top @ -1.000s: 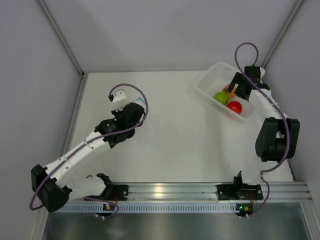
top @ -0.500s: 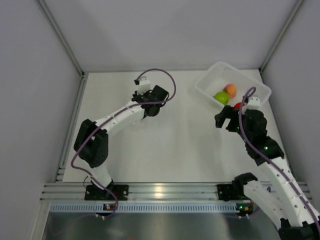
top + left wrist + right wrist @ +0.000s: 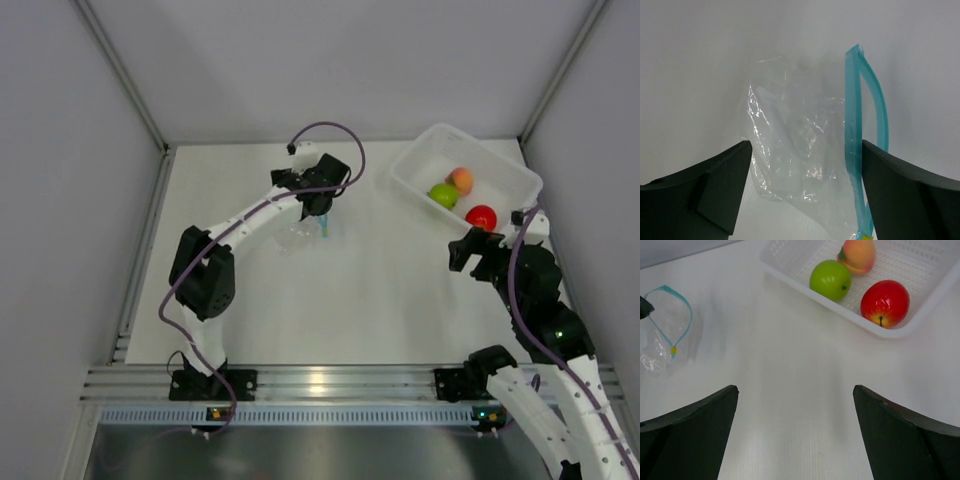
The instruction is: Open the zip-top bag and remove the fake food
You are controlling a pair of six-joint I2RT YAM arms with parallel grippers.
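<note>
The zip-top bag (image 3: pixel 300 237) lies crumpled on the table, clear, its teal zip strip (image 3: pixel 856 125) gaping in a loop. Nothing shows inside the bag (image 3: pixel 795 150). My left gripper (image 3: pixel 806 145) hovers just above it, open, the bag showing between the jaws without being pinched; from above, this gripper (image 3: pixel 318 205) sits at the bag's far edge. The fake food rests in the white bin (image 3: pixel 420 160): a green fruit (image 3: pixel 830 280), an orange-peach one (image 3: pixel 859 254) and a red one (image 3: pixel 885 302). My right gripper (image 3: pixel 795 390) stands open over bare table, near the bin's front edge (image 3: pixel 462 250).
The bin (image 3: pixel 790 270) sits at the back right, close to the right wall. Grey walls close in the table on the left, back and right. The arms' base rail (image 3: pixel 340 385) runs along the near edge.
My left gripper was shut and now stands open, with the bag lying under it. The left arm swung towards the back middle. The right arm drew back out of the bin towards the near side.
</note>
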